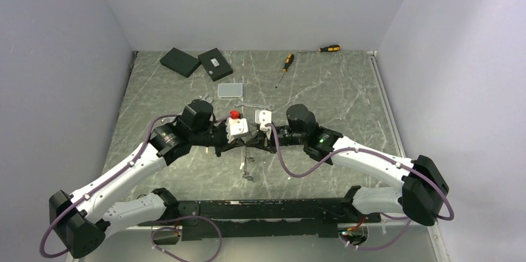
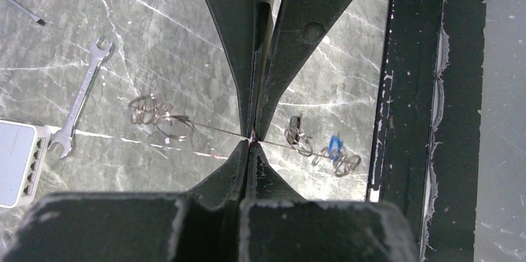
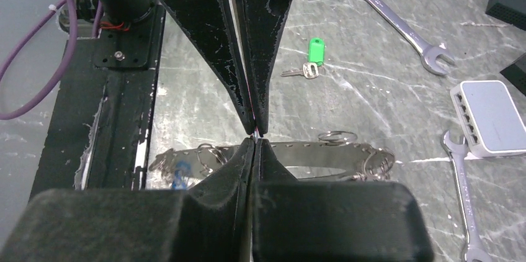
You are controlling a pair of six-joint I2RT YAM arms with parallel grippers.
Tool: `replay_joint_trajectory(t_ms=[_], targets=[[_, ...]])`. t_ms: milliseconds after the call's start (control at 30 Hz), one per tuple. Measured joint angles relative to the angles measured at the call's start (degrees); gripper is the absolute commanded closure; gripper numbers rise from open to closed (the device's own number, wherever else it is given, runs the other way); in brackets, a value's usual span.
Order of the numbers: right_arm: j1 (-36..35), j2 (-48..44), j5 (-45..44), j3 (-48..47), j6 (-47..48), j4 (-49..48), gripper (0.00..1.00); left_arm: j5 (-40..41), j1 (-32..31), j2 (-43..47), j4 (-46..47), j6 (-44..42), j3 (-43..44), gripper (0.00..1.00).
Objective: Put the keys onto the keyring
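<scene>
My two grippers meet tip to tip over the middle of the table, left gripper [image 1: 245,141] and right gripper [image 1: 257,140]. Both are shut on the keyring [image 2: 211,130], a thin silvery wire that runs through the pinch point in the left wrist view. A blue-tagged key [image 2: 334,146] and a black-tagged key [image 2: 294,125] hang on the wire with several small split rings [image 2: 149,110]. The keyring [image 3: 310,150] also shows behind my right gripper [image 3: 255,134]. A green-tagged key [image 3: 315,53] lies loose on the table. My left gripper [image 2: 251,141] has its jaws pressed together.
Silver wrenches lie nearby [image 2: 80,103] [image 3: 397,23] [image 3: 462,194], beside a white box [image 3: 490,116]. Two black boxes [image 1: 180,61] [image 1: 215,63] and two yellow-and-black screwdrivers [image 1: 285,62] [image 1: 329,48] lie at the back. The black mounting rail [image 1: 260,209] runs along the near edge.
</scene>
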State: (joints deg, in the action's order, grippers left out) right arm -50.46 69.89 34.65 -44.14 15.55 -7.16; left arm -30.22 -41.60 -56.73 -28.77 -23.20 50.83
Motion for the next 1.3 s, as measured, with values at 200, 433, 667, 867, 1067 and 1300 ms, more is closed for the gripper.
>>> replay_joint_trajectory(t_ms=[200, 433, 667, 867, 1067, 1300], targets=[[-0.2, -0.3, -0.6, 0.0, 0.1, -0.6, 1.00, 0.4, 0.0, 1.4, 0.9, 0.2, -0.7, 0.77], [-0.4, -3.7, -2.8, 1.0, 0.5, -2.1, 1.00, -0.7, 0.6, 8.0, 4.8, 1.5, -3.4, 0.47], [-0.4, -7.1, -3.1, 1.1, 0.5, -3.4, 1.00, -2.3, 2.5, 13.0, 7.9, 2.8, -5.6, 0.64], [-0.4, -8.0, -2.6, 1.1, 0.4, -4.0, 1.00, -5.7, 4.8, 13.0, 10.5, 4.6, -6.1, 0.68], [-0.4, -8.1, -2.0, 1.2, -0.2, -5.2, 1.00, -9.7, 6.3, 13.0, 13.2, 6.7, -6.6, 0.68], [-0.4, -8.4, -0.8, 1.2, -0.8, -5.8, 1.00, -12.7, 6.4, 11.2, 14.6, 7.7, -6.6, 0.72]])
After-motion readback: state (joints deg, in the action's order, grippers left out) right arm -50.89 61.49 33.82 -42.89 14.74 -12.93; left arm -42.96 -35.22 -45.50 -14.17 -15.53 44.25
